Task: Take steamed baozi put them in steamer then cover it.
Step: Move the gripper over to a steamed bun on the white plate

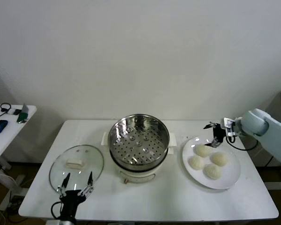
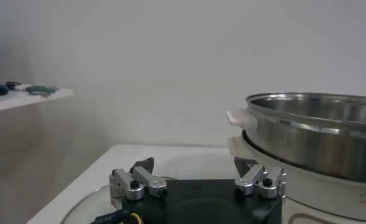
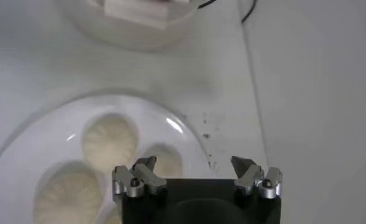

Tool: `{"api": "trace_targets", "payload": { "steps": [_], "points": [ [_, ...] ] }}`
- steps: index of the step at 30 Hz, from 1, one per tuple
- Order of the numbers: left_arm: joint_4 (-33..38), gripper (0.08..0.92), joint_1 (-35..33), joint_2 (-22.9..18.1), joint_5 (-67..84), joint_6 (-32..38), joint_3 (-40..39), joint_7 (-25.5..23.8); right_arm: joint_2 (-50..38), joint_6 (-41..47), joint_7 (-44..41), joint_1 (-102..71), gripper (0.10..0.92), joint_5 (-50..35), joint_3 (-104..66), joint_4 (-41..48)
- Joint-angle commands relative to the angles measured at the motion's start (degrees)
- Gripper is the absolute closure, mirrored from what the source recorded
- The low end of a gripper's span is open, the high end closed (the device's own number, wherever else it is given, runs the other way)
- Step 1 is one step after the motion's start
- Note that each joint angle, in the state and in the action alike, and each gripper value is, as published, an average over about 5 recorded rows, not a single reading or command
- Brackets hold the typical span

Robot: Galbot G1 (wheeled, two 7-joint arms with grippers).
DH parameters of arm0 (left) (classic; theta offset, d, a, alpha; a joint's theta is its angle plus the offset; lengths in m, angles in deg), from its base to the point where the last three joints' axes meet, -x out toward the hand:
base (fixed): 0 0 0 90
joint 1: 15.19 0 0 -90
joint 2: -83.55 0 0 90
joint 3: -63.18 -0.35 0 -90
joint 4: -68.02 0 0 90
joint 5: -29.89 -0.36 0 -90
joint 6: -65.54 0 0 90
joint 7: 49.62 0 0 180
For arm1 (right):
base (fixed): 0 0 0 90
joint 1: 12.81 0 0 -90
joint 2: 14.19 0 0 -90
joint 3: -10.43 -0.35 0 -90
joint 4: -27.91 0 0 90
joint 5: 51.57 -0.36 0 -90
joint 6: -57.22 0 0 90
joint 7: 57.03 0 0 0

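Baozi [image 1: 207, 161] at lower right look soft, light; I'd pinch gently across their sides. Right gripper [image 1: 214, 134] gapes above them; left gripper [image 1: 75, 183] gapes, parked.

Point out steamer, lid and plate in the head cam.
steamer [image 1: 138, 140], head view, perforated tray inside the pot.
lid [image 1: 76, 163], head view, its cream bar handle.
plate [image 1: 230, 176], head view, bare rim right of the buns.

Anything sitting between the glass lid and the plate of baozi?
Yes: the steamer stands between the cover and the plate holding the four baozi. The head view shows this; otherwise only bare table lies there.
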Motion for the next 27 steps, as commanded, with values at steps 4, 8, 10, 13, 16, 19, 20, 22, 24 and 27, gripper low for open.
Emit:
{"api": "trace_targets", "payload": {
  "steps": [4, 8, 10, 13, 16, 19, 20, 22, 24, 27],
  "points": [
    [-0.4, 0.177, 0.2, -0.3, 0.0, 0.5, 0.6, 0.0, 11.7, -0.9, -6.8, 9.5, 0.203, -0.8, 17.5, 14.1],
    [-0.7, 0.177, 0.2, -0.4, -0.1, 0.6, 0.7, 0.0, 13.8, -0.7, -6.2, 5.6, 0.203, -0.1, 15.0, 16.3],
    [-0.9, 0.177, 0.3, -0.5, -0.1, 0.6, 0.7, 0.0, 14.5, -0.8, -6.1, 3.7, 0.203, 0.5, 13.5, 17.3],
    [-1.2, 0.177, 0.4, -0.5, -0.1, 0.6, 0.7, 0.0, 15.3, -1.0, -5.9, 1.6, 0.203, 1.5, 11.5, 19.0],
    [-1.5, 0.177, 0.6, -0.5, -0.1, 0.7, 0.7, 0.0, 16.3, -1.1, -5.3, 0.2, 0.203, 2.0, 9.8, 21.2],
    [-1.7, 0.177, 0.7, -0.5, -0.1, 0.7, 0.9, 0.0, 17.3, -1.3, -5.0, -0.5, 0.203, 2.7, 8.5, 23.3],
    [-1.8, 0.177, 0.7, -0.4, -0.1, 0.8, 0.9, 0.0, 17.6, -1.3, -5.0, -0.6, 0.203, 2.8, 8.3, 23.7],
    [-1.9, 0.177, 0.7, -0.4, -0.1, 0.8, 1.0, 0.1, 18.0, -1.4, -5.0, -0.6, 0.203, 3.0, 7.9, 24.6],
    [-2.1, 0.177, 0.7, -0.4, 0.0, 0.9, 1.1, 0.1, 18.3, -1.6, -5.0, -0.6, 0.203, 3.2, 7.6, 25.1],
    [-2.2, 0.177, 0.7, -0.4, 0.0, 1.0, 1.1, 0.2, 18.4, -1.7, -5.2, -0.7, 0.229, 3.5, 7.4, 25.4]
  ]
}}
